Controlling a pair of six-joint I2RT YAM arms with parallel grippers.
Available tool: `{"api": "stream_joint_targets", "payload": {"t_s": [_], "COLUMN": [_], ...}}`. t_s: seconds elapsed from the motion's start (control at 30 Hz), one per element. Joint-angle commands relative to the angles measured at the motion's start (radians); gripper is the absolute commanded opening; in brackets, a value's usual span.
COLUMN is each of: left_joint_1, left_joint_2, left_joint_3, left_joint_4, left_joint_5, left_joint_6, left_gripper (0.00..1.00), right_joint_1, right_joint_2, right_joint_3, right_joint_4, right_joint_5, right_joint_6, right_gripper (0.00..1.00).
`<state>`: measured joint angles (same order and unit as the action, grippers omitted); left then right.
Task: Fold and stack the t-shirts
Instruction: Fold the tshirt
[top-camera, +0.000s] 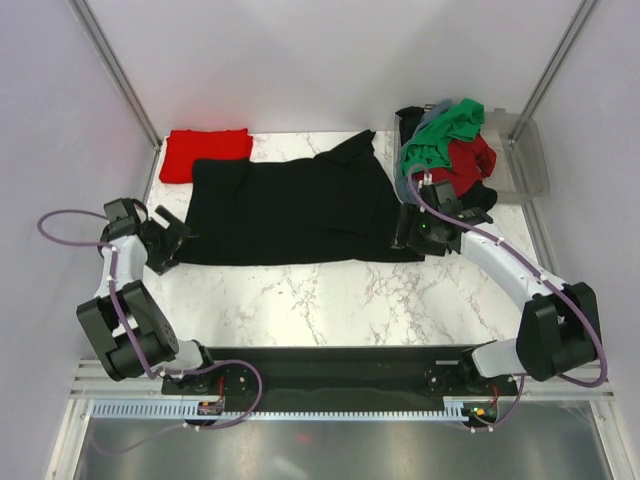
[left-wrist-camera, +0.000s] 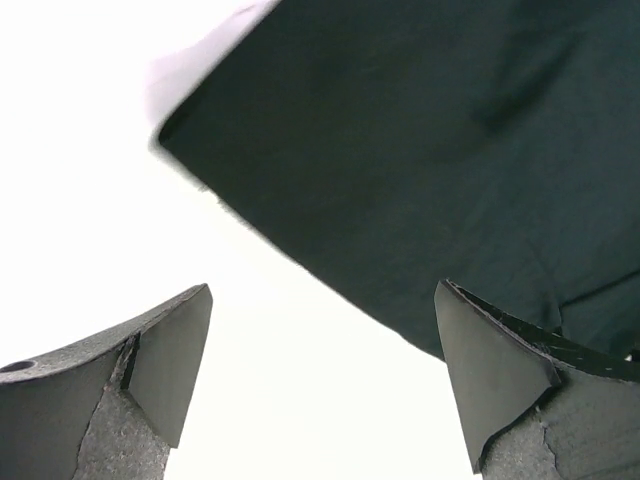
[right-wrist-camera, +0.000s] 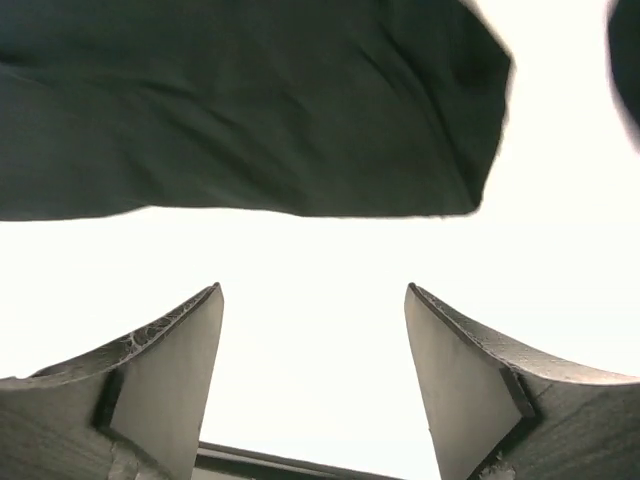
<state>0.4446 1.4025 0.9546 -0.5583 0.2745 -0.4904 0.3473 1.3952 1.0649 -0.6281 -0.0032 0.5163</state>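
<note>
A: Two grippers. What is each doing?
B: The left gripper (top-camera: 172, 240) sits at the near left corner of the large black t-shirt (top-camera: 290, 212), which lies flat on the marble table (top-camera: 320, 300). Its fingers are spread with nothing between them. The right gripper (top-camera: 407, 235) is at the near right corner, also spread and empty.
A: Are they touching the cloth?
B: In the wrist views the hem lies just ahead of the fingers, and I see no contact.
A: And the other shirts?
B: A folded red t-shirt (top-camera: 205, 152) lies far left, touching the black one. A loose pile (top-camera: 450, 150), green on top, sits far right in a clear bin (top-camera: 528, 155).
</note>
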Motion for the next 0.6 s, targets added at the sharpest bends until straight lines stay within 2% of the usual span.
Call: {"api": "stream_joint_targets", "payload": {"t_s": [0.0, 0.2, 0.33, 0.57], "left_joint_1": [0.077, 0.094, 0.098, 0.098], "left_joint_2": [-0.037, -0.025, 0.03, 0.136], "left_joint_3": [-0.089, -0.135, -0.135, -0.108], "left_joint_4": [0.096, 0.15, 0.162, 0.221], "left_joint_5": [0.063, 0.063, 0.025, 0.025], "left_joint_6": [-0.066, -0.089, -0.088, -0.12], "left_gripper": [1.0, 0.97, 0.96, 0.86], "right_joint_1": [-0.082, -0.151, -0.169, -0.179], "right_joint_2": [-0.007, 0.057, 0.103, 0.215], "right_joint_3": [-0.137, -0.178, -0.18, -0.187], "right_joint_4": [0.142, 0.217, 0.223, 0.286], "right_joint_5": [-0.155, -0.193, -0.149, -0.126], "right_joint_6": [0.024, -0.001, -0.009, -0.01], "right_gripper": [0.8, 0.78, 0.77, 0.74]}}
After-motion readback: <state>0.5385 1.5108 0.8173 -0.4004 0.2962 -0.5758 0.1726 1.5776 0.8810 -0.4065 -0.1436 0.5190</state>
